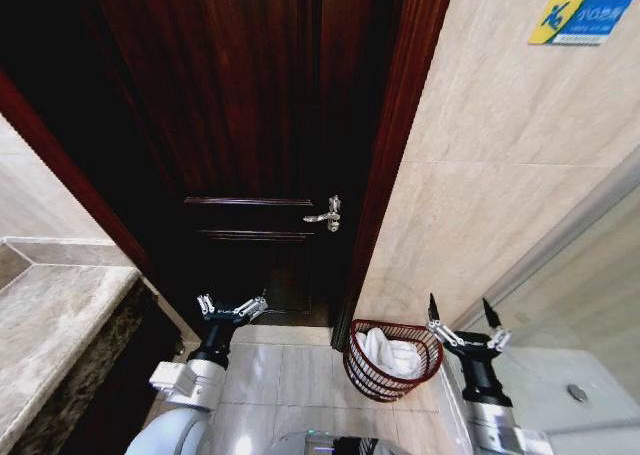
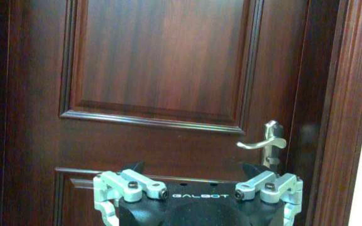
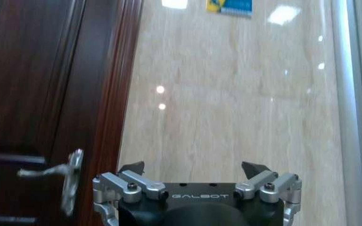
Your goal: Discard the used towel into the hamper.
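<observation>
The hamper (image 1: 392,358), a small round dark-red wire basket, stands on the floor by the door frame in the head view. A white towel (image 1: 388,355) lies crumpled inside it. My right gripper (image 1: 462,313) is raised just right of the hamper's rim, open and holding nothing; the right wrist view shows it (image 3: 193,167) facing the beige wall. My left gripper (image 1: 231,305) hovers open and bare to the left, in front of the dark door, and appears again (image 2: 193,168) in the left wrist view.
A dark wooden door (image 1: 250,125) with a silver lever handle (image 1: 326,215) fills the middle. A stone counter (image 1: 50,335) runs along the left. Beige tiled wall (image 1: 500,175) and a glass panel edge (image 1: 560,245) stand on the right. Light floor tiles (image 1: 270,375) lie between the arms.
</observation>
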Robot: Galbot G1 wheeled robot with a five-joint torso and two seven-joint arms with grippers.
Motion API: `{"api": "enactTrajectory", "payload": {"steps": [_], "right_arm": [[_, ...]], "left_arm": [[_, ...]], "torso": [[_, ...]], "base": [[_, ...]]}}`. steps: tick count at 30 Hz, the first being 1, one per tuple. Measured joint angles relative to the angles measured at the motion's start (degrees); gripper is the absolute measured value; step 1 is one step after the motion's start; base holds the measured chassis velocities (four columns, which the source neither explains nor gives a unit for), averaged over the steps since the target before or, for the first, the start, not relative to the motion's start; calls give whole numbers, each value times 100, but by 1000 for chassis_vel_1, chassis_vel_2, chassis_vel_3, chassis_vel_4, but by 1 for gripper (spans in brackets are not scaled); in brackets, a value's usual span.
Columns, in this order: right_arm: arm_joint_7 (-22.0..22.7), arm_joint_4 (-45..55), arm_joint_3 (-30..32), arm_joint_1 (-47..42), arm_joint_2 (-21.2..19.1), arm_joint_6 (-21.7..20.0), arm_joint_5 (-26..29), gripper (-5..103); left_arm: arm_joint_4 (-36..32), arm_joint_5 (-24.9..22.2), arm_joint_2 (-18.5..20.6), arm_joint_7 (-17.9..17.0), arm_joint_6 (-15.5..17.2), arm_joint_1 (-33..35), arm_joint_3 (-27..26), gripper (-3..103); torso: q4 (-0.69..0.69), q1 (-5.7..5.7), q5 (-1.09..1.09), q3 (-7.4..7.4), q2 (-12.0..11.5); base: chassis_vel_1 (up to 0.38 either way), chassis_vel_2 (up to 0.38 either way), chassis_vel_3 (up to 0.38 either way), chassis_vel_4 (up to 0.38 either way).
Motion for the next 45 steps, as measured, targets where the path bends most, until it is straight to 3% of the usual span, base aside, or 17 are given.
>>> {"api": "enactTrajectory", "payload": {"steps": [28, 45], "right_arm": [[-93, 143, -152, 585, 247, -21, 67, 100], [-204, 326, -181, 568, 242, 181, 173, 100]], "left_arm": [[0, 0, 0, 0, 0, 0, 0, 100], [0, 0, 0, 0, 0, 0, 0, 100]], "torso": [[0, 1, 0, 0, 0], [0, 0, 1, 0, 0]], "base": [[-10, -7, -8, -10], [-100, -97, -100, -98]]}}
